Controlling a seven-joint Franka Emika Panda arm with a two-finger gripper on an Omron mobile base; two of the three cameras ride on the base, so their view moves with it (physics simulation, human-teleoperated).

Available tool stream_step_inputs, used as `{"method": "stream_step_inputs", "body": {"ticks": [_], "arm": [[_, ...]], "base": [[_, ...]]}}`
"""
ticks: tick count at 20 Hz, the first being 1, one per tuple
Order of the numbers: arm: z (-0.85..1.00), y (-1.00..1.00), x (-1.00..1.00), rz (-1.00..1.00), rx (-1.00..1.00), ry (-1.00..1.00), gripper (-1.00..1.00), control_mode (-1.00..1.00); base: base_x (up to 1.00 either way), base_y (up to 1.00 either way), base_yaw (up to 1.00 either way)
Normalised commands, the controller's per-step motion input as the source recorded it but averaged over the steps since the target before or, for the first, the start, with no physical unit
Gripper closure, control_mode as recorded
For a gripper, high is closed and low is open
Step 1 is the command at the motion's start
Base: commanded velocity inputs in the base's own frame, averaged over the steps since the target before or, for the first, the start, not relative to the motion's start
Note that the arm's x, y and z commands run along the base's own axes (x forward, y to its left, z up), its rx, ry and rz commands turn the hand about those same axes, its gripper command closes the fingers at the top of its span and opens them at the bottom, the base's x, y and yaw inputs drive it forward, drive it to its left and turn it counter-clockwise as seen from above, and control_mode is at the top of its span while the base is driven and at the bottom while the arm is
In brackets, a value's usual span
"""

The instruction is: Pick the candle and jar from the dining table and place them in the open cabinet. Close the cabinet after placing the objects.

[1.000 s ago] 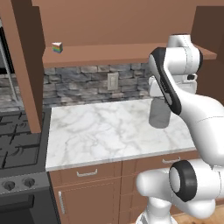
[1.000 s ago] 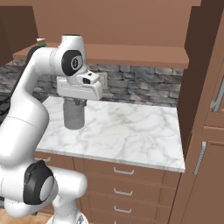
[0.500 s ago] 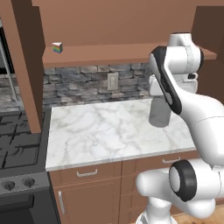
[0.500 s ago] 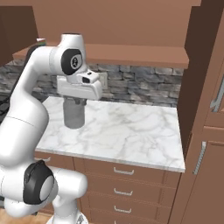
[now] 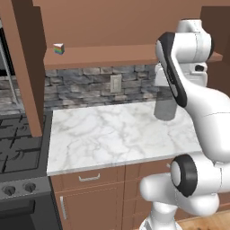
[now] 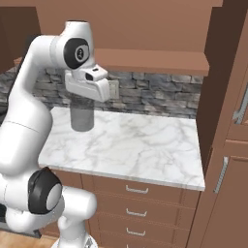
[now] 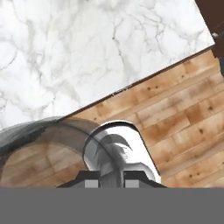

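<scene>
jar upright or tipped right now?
Upright: the jar hangs vertically under the shut gripper, above the marble counter, its darker top up.

Grey translucent cylindrical jar (image 5: 165, 109) hangs above white veined marble surface (image 5: 112, 132), w/ brown wooden shelf (image 5: 112, 56) behind; small rainbow-striped wedge (image 5: 59, 48) on shelf's left end.

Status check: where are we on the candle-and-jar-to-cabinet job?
Done: the jar is off the dining table, lifted clear above the marble counter. In hand: the gripper is shut on the jar, below the wooden shelf of the cabinet. Left: set the jar on the shelf, bring the candle, then close the cabinet. A small rainbow-striped wedge sits on the shelf.
</scene>
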Motion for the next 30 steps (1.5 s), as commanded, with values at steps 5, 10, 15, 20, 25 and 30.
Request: {"method": "stream_step_inputs", "body": {"ticks": [5,10,15,20,25,30], "arm": [[0.26,0.00,0.00,-0.21,0.00,0.00,1.00,-1.00],[0.03,0.00,0.00,-0.20,0.00,-0.03,1.00,-1.00],[0.06,0.01,0.00,-0.27,0.00,-0.10,1.00,-1.00],[0.28,0.01,-0.02,-0.31,0.00,-0.13,1.00,-1.00],[0.28,0.00,-0.06,-0.24,0.00,-0.18,1.00,-1.00],[0.36,0.00,0.00,-0.10,0.00,-0.16,1.00,-1.00]], "base": [[0.00,0.00,0.00],[0.00,0.00,0.00],[0.00,0.00,0.00],[0.00,0.00,0.00],[0.00,0.00,0.00],[0.00,0.00,0.00]]}}
